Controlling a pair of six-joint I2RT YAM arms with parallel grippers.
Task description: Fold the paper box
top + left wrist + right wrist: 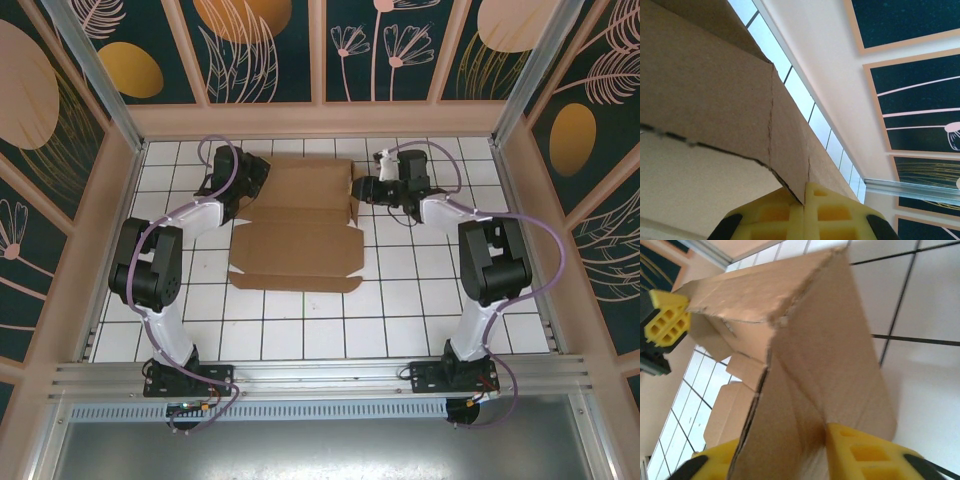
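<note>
Near edge: both bases bolted there. The left arm [150, 265] and right arm [490, 260] reach away over the white tiled table [300, 325], elbows out, wrists turned in toward each other. The paper box [295, 240] lies centre-to-rear on the tiles, well apart from the bases, between the two wrists. It's an open die-cut sheet, plain brown. Creases and panels have their long axis left-right, parallel to the near edge, and the panels stack near to far. Nearest is the narrow front flap [295, 283], flat, pointing at the bases. Behind it is the big middle panel [295, 240], flat on the tiles, with notched tabs [354, 215] on its right edge. Farthest is the rear panel [300, 180], reaching close to the back wall [320, 118], with one gripper at each end of it. Left gripper [804, 212]: yellow pads closed together on the cardboard edge, sheet running into the seam between them (clamped, pads flush). Right gripper [790, 460]: jaws apart, one yellow finger either side of a raised, creased corner of cardboard. The right-hand finger touches the cardboard; can't tell for the other. In the right wrist view that raised wall runs away to its far end, where the left gripper's yellow finger sits on it.
</note>
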